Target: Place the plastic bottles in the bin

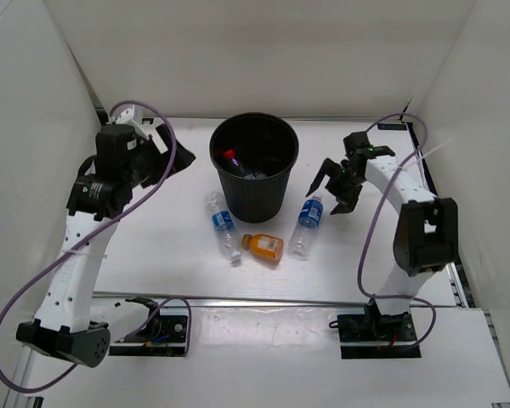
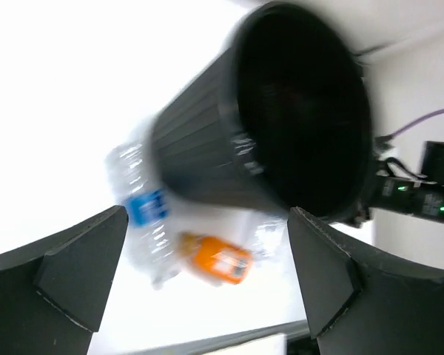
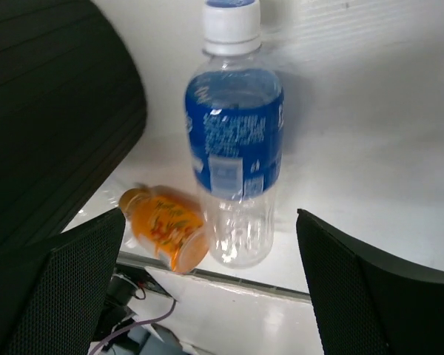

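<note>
The black bin (image 1: 259, 194) stands at the table's back centre, with a red-capped bottle (image 1: 233, 161) inside it. In front of it lie a blue-labelled bottle (image 1: 223, 224), an orange bottle (image 1: 263, 246) and a second blue-labelled bottle (image 1: 307, 224). My left gripper (image 1: 172, 151) hangs open and empty left of the bin. Its blurred view takes in the bin (image 2: 200, 148), a blue-labelled bottle (image 2: 144, 211) and the orange bottle (image 2: 218, 259) between its jaws (image 2: 207, 285). My right gripper (image 1: 327, 194) is open just above the right bottle (image 3: 235, 148), beside the orange bottle (image 3: 166, 225) and the bin wall (image 3: 52, 111).
White walls close the table in on the left, back and right. A metal rail (image 1: 272, 300) runs along the near edge. Purple cables (image 1: 370, 229) loop off both arms.
</note>
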`<state>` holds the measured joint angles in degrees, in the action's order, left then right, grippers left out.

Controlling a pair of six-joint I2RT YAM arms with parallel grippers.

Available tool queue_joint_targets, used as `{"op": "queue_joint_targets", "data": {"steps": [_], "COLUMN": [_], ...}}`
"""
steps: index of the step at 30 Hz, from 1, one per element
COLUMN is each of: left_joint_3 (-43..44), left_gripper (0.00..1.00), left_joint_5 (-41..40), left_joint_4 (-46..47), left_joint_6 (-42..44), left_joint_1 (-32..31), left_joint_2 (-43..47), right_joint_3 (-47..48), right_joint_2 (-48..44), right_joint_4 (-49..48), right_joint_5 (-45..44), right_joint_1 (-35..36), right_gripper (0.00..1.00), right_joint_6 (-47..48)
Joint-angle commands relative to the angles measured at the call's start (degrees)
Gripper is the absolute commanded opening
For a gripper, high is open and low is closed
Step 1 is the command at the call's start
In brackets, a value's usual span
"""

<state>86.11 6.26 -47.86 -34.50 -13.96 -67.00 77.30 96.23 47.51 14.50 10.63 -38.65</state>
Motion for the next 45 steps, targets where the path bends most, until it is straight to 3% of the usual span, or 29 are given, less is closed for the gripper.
{"op": "queue_joint_targets", "data": {"steps": [1,10,12,13,15,21,25,26,29,30,31,33,34,36,41,44,45], "left_joint_3": [-5.76,-9.82,-10.43,-11.13,-12.0,-14.3,-17.28,-17.29,-17.9,-17.9,-18.6,-19.13,-20.52,-21.15,-21.68,-22.29,-22.82], "left_gripper": [1.0,1.0,1.0,1.0,1.0,1.0,1.0,1.0,1.0,1.0,1.0,1.0,1.0,1.0,1.0,1.0,1.0], "left_joint_5": [-4.76,-4.77,-4.77,-4.77,-4.24,-3.71,-3.19,-3.19,-3.19,-3.19,-3.19,-3.19,-3.19,-3.79,-5.03,-6.35,-7.05], "left_joint_4": [-5.84,-10.06,-10.67,-10.68,-10.68,-7.26,-6.46,-5.85,-4.98,-4.97,-4.44,-4.44,-4.44,-4.96,-5.58,-6.11,-6.11], "left_joint_6": [0.75,1.37,1.37,1.37,1.37,1.37,1.37,1.37,1.37,1.37,1.37,1.37,1.37,1.37,0.84,0.84,0.84], "left_joint_1": [1.3,5.78,7.27,7.28,8.59,10.52,11.66,11.67,11.67,11.67,11.67,11.67,11.67,11.67,11.67,11.67,11.67], "left_joint_2": [1.68,5.48,6.09,6.09,6.71,9.96,9.97,9.96,9.96,9.96,9.96,9.96,10.48,10.49,11.02,11.02,11.02], "right_joint_3": [2.15,6.64,5.86,5.24,4.18,6.37,16.27,24.83,43.05,54.42,58.11,58.33,50.23,49.01,58.56,59.37,59.37], "right_joint_2": [5.27,19.34,19.97,19.97,18.74,9.88,-0.84,-1.39,0.97,3.07,3.61,2.31,0.82,2.46,11.59,14.6,14.6], "right_joint_4": [-2.51,0.22,0.74,0.75,0.75,8.2,13.21,14.27,18.57,18.59,17.28,7.2,-4.06,-5.48,-4.7,-5.75,-5.76], "right_joint_5": [1.84,-1.14,-1.14,-1.75,-2.29,-3.07,-2.74,-0.81,5.26,6.75,8.51,15.8,17.56,15.83,8.54,3.18,0.38], "right_joint_1": [1.84,4.04,4.04,4.04,4.04,0.27,-2.8,-3.51,-5.44,-5.45,-5.45,-5.45,-2.66,-0.11,8.32,12.56,13.27], "right_gripper": [1.0,0.98,0.84,0.68,0.57,0.49,0.44,0.42,0.42,0.42,0.42,0.42,0.42,0.42,0.41,0.41,0.45], "right_joint_6": [0.51,4.02,4.03,4.03,4.03,3.5,4.9,4.9,4.38,3.51,1.84,-1.06,-3.77,-3.19,4.35,6.22,7.01]}}
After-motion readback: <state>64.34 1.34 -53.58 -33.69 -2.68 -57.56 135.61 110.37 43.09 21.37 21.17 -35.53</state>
